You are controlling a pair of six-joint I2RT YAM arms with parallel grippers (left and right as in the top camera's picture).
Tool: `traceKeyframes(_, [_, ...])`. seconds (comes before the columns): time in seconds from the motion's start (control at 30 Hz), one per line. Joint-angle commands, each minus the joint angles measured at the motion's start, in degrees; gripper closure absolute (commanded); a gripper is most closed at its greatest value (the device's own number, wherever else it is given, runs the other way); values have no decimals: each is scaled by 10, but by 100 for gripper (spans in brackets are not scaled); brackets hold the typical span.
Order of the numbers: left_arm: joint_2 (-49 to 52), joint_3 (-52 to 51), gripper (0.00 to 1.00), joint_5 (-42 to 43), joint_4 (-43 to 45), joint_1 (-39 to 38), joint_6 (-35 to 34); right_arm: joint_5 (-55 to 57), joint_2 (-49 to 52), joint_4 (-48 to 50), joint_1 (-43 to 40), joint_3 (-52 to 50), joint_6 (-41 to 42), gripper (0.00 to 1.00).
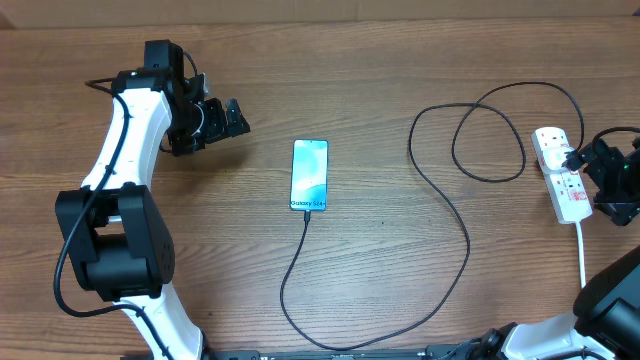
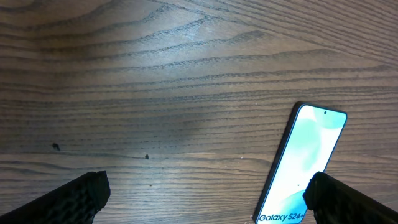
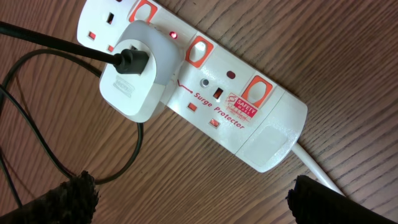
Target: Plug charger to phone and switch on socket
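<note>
Wooden table carries all items; positions are given from the phone.

Left arm: stands well to the left of the phone. Right arm: well to its right, partly out of the overhead view.

The charger: black cable leaves the phone's end marked "Galaxy S24", drops in a curve below it, rises to the phone's right, then loops across to the socket. Its tip meets the phone's edge; seating cannot be confirmed.

The socket: white strip, far right of the phone, flat on the table, white cord trailing from its end.

The phone: flat, screen up, lit light blue.

White adapter: seated in the socket, black lead entering it. A small red light glows just beside it.

Left gripper: fingers spread wide, holding nothing, just left of the phone. Right gripper: fingers spread wide, holding nothing, above the socket, far right of the phone.
</note>
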Motion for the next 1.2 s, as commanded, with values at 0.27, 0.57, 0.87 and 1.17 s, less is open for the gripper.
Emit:
traceKeyframes(0.27, [-15, 3, 0, -6, 0, -1, -8, -5, -7, 1, 3, 12, 3, 0])
traceKeyframes(0.57, [-27, 3, 0, -6, 0, -14, -8, -5, -7, 1, 3, 12, 3, 0])
traceKeyframes(0.87, [-144, 3, 0, -8, 0, -21, -8, -5, -7, 1, 3, 12, 3, 0])
traceKeyframes(1.17, [-237, 3, 0, -8, 0, -28, -8, -5, -7, 1, 3, 12, 3, 0])
